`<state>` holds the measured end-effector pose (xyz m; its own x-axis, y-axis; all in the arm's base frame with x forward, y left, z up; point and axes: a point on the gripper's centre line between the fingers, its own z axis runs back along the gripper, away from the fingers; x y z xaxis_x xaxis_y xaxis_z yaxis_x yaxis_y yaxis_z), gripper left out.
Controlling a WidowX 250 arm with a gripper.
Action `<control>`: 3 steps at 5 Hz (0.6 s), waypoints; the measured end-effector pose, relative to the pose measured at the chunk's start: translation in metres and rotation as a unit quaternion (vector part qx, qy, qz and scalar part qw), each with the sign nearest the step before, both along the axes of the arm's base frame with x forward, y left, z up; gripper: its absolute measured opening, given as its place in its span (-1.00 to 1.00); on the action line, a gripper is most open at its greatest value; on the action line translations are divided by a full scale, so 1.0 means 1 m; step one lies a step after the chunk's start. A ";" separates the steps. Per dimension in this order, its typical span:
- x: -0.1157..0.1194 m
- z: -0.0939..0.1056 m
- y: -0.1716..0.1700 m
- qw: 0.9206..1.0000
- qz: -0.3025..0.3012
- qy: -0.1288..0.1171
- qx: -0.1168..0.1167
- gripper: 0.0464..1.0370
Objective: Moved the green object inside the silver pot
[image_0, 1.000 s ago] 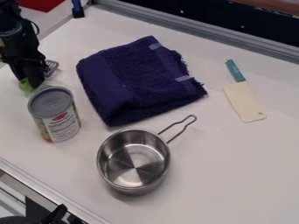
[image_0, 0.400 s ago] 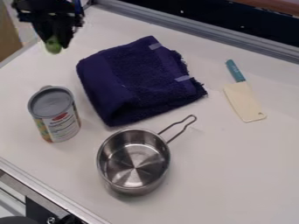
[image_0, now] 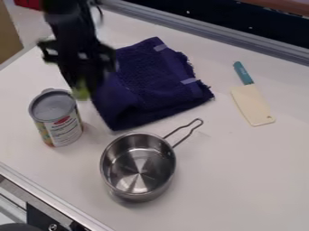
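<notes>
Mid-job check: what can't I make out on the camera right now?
All in the camera view:
- Green object: shape and identity unclear; blurred and partly covered by the gripper.
- Arm: upper part cut off by the top edge.
- Dark rounded thing: cut off by the bottom edge.
- Can: far side hidden by its own body; fine label print too small.

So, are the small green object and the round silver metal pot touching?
Apart: the camera view shows white tabletop between the green object and the pot.
</notes>
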<state>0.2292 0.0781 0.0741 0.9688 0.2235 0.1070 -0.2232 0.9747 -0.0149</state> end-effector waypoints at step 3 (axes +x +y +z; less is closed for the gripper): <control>-0.023 -0.030 -0.062 0.998 -0.056 0.029 -0.017 -0.44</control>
